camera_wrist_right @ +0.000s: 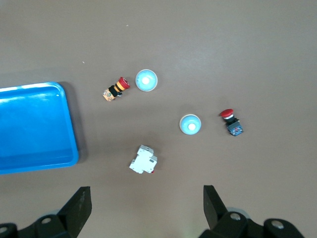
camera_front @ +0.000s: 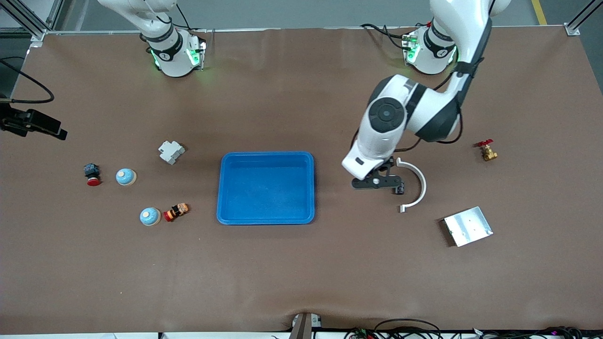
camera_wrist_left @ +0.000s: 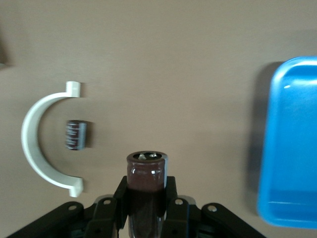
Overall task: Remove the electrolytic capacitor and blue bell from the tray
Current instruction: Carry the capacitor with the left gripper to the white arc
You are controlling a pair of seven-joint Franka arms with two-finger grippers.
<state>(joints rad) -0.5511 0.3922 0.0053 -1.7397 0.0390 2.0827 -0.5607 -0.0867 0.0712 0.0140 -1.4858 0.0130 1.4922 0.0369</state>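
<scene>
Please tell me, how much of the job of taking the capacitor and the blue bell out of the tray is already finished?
Done: the blue tray looks empty, and two blue bells sit on the table toward the right arm's end.
In hand: the left gripper is shut on a capacitor over the table beside a white curved bracket.
Left: only setting it down.
The right gripper waits open.

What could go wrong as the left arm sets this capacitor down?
1. The left gripper is shut on the electrolytic capacitor beside the white curved bracket, where another small capacitor already lies. Lowering here could knock either one.
2. The held capacitor is a cylinder; released carelessly, it may roll back toward the tray.
3. The right gripper is open, high over two blue bells, so no clash looks likely.
</scene>
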